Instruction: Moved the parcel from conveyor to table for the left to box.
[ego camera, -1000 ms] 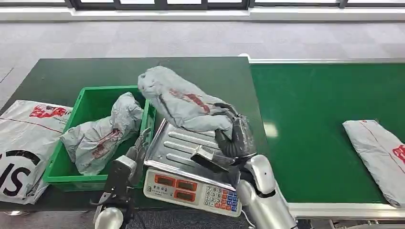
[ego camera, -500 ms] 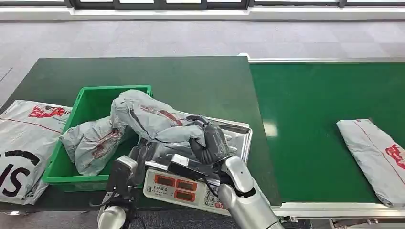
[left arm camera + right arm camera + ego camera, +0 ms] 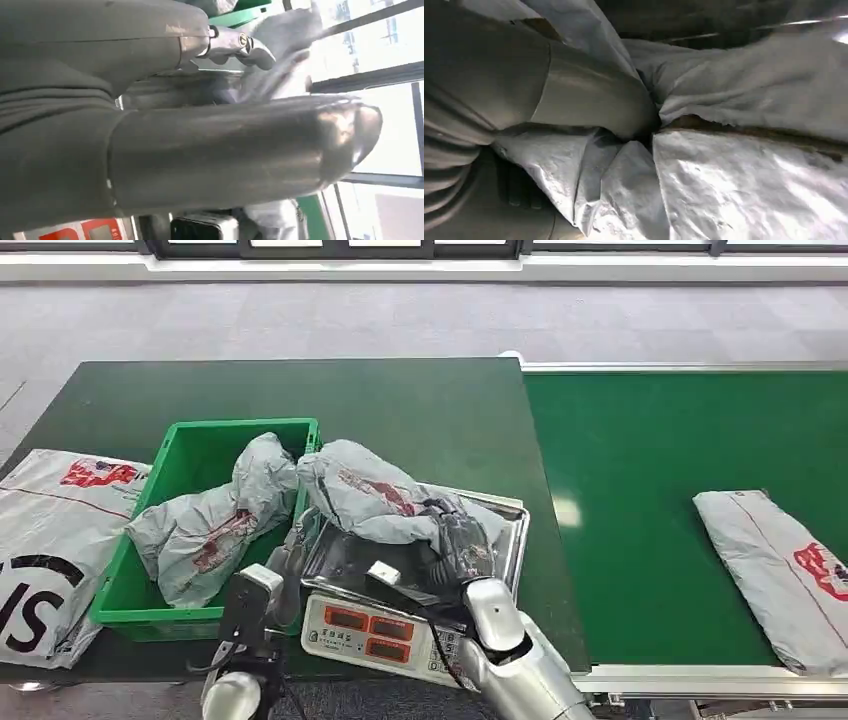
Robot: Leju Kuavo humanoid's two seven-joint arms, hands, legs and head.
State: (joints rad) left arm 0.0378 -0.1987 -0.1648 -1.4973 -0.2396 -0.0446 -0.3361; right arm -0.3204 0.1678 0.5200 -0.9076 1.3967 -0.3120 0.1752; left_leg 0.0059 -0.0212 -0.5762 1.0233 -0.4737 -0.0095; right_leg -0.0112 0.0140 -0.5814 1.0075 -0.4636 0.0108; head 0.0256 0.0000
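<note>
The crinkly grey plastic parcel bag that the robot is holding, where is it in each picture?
Head view: the crinkly grey plastic parcel bag lies on the scale's shiny metal tray, beside the green plastic crate, gripped by the right hand.
Left wrist view: a blurred pale grey shape past the left hand, probably it.
Right wrist view: crumpled grey plastic against the thumb.
Shared landmark: the metal tray.

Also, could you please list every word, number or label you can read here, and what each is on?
"SI", large black letters cut off by the frame edge, on the flat grey bag beside the green crate.
Red print on that bag and the parcels: too blurred.
Scale displays and keypad: too small to read.
</note>
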